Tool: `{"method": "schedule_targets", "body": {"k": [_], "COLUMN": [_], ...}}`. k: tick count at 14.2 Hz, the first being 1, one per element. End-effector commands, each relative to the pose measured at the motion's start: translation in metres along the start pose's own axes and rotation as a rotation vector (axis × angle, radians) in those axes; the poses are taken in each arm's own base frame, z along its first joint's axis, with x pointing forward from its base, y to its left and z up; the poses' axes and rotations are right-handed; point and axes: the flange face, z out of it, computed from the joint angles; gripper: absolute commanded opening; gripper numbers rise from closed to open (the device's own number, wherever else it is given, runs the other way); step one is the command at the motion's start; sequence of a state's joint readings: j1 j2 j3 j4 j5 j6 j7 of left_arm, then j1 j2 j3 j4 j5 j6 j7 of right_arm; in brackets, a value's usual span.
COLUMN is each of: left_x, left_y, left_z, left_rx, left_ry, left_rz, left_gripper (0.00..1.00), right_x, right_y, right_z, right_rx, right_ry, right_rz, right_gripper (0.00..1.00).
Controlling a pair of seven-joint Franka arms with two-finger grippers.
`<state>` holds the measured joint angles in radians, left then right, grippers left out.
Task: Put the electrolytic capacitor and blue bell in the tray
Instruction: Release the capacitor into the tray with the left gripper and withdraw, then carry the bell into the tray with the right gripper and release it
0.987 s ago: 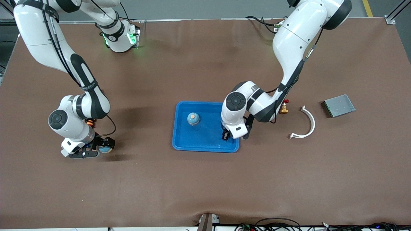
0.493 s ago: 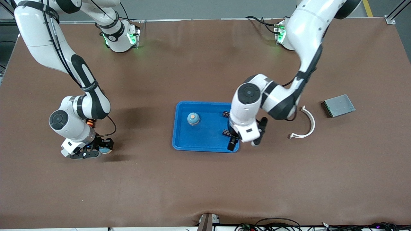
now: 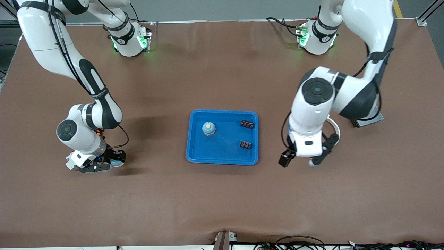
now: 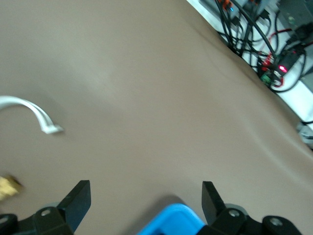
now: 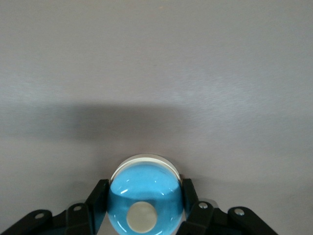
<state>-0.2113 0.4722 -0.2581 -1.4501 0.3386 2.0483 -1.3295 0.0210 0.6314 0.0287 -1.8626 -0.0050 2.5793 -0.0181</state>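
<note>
The blue tray [image 3: 222, 158] lies mid-table. In it are a small black electrolytic capacitor [image 3: 245, 144], a like black part [image 3: 247, 124] farther from the front camera, and a blue dome with a whitish top [image 3: 208, 128]. My left gripper [image 3: 300, 161] hangs open and empty over bare table beside the tray, toward the left arm's end. The left wrist view shows its fingers [image 4: 78, 200] wide apart with a tray corner [image 4: 171, 223] between them. My right gripper [image 3: 104, 163] is low at the table toward the right arm's end. It is shut on the blue bell [image 5: 145, 196], also seen as bell [image 3: 118, 160].
A white curved bracket [image 3: 335, 131] and a grey metal box [image 3: 373, 120] lie under the left arm, partly hidden by it. The left wrist view shows the bracket's end [image 4: 34, 110] and a small brass part [image 4: 7, 186]. Cables run along the table's front edge [image 4: 259, 54].
My left gripper opened in the tray, left the black capacitor there and swung up and out toward its own end of the table. My right gripper closed on the blue bell.
</note>
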Motion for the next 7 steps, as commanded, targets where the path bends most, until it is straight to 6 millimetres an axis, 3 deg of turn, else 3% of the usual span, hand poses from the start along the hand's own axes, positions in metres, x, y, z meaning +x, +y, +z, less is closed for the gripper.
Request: {"method": "schedule_targets", "body": {"k": [1, 4, 7], "left_x": [0.024, 0.036, 0.062], "left_y": [-0.024, -0.043, -0.069], "left_z": [-0.038, -0.063, -0.09], "left_rx": [0.019, 0.037, 0.058], "left_ry": [0.03, -0.014, -0.025], "left_rz": [0.07, 0.118, 0.179], "left_gripper": [1.0, 1.0, 1.0], "right_x": [0.018, 0.022, 0.015], "right_y": [-0.032, -0.08, -0.152], "right_z": [-0.021, -0.042, -0.057], "right_rx": [0.001, -0.002, 0.002], "right_ry": [-0.063, -0.072, -0.052], "right_rz": [0.087, 0.175, 0.312], "right_gripper": [0.0, 0.0, 0.0]}}
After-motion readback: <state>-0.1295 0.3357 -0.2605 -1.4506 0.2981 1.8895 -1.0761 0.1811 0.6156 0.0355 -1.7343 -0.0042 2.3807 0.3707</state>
